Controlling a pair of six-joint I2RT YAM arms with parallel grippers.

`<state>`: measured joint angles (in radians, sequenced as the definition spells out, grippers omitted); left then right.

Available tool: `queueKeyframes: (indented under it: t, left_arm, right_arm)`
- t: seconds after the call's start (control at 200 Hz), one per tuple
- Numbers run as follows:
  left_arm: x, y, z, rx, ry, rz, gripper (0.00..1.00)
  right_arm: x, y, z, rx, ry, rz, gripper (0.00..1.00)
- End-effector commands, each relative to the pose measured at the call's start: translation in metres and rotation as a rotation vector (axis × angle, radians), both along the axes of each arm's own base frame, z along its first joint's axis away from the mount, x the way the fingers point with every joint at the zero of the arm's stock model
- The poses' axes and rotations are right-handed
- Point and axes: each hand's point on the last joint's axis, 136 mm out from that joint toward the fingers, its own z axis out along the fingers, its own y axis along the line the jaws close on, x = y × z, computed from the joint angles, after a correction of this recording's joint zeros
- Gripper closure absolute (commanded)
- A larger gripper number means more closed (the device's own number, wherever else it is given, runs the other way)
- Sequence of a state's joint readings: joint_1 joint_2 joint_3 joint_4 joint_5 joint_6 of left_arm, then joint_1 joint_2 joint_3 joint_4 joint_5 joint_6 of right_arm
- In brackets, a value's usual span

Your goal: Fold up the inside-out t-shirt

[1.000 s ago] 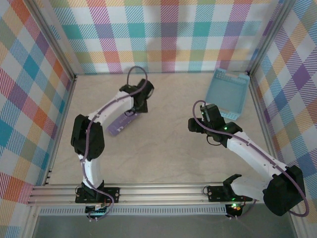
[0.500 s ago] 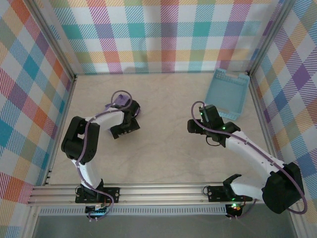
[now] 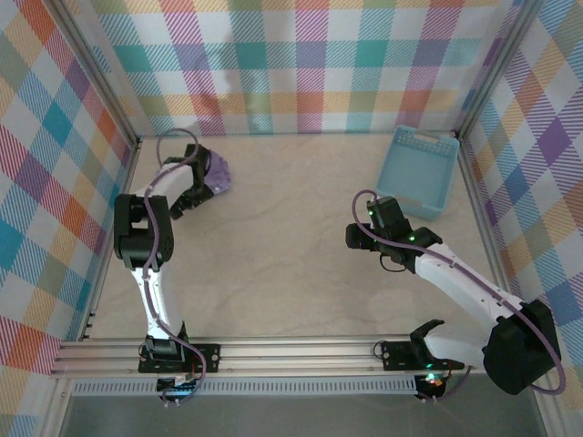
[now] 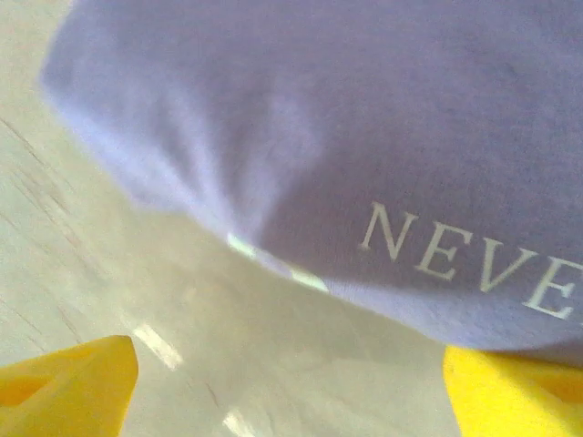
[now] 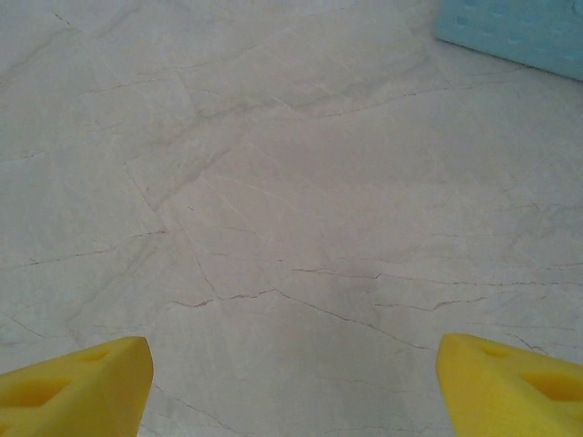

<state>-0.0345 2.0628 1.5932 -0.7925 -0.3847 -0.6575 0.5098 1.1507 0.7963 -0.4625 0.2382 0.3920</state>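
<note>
The t-shirt (image 3: 219,172) is a small bunched lavender heap at the back left of the table, close to the left wall. In the left wrist view the t-shirt (image 4: 364,118) spreads across the upper frame, with pale letters reading "NEVE" on it. My left gripper (image 3: 202,187) is right beside the heap. In its own view the left gripper (image 4: 291,401) is open, with bare table between its yellow fingertips (image 4: 68,387) and the cloth's edge just ahead, reaching the right tip. My right gripper (image 3: 357,235) hovers open over bare table right of centre, and its own view shows the right gripper (image 5: 291,391) holding nothing.
A light blue slotted basket (image 3: 419,171) lies at the back right, and a corner of the basket (image 5: 515,32) shows in the right wrist view. Plaid walls close off the left, back and right sides. The left arm's elbow (image 3: 135,228) stands near the left wall.
The left arm has swung from the middle left toward the back left corner, and the t-shirt has ended up there with it. The right arm has barely moved.
</note>
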Motion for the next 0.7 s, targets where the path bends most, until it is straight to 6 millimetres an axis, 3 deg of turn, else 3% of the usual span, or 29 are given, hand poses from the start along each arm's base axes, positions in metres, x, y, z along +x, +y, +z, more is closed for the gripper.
queueKeyframes:
  t: [0.0, 0.115, 0.205, 0.265, 0.335, 0.535, 0.61, 0.695]
  left_arm:
    - [0.001, 0.029, 0.021, 0.093, 0.052, 0.019, 0.15]
    - [0.0, 0.04, 0.044, 0.156, 0.048, 0.039, 0.14]
    - [-0.003, 0.034, 0.057, 0.138, -0.001, 0.039, 0.14]
    - [0.001, 0.012, 0.068, 0.129, -0.059, -0.022, 0.15]
    - [0.01, -0.033, 0.074, 0.071, -0.123, -0.149, 0.14]
    - [0.038, -0.147, 0.056, -0.123, -0.197, -0.43, 0.13]
    - [0.052, -0.173, 0.04, -0.193, -0.196, -0.468, 0.14]
    - [0.07, -0.181, 0.023, -0.216, -0.199, -0.46, 0.14]
  right_arm:
    - [-0.002, -0.003, 0.005, 0.012, -0.006, -0.015, 0.18]
    - [-0.001, -0.004, 0.006, 0.004, -0.01, -0.016, 0.18]
    - [0.0, -0.005, 0.007, 0.001, -0.014, -0.018, 0.18]
    - [0.001, -0.005, 0.007, 0.0, -0.017, -0.02, 0.17]
    - [0.003, -0.004, 0.007, -0.003, -0.016, -0.019, 0.17]
    - [0.008, 0.0, 0.005, 0.004, -0.005, -0.014, 0.17]
    - [0.008, 0.003, 0.004, 0.014, 0.002, -0.009, 0.17]
    - [0.006, 0.003, 0.003, 0.021, 0.008, -0.009, 0.17]
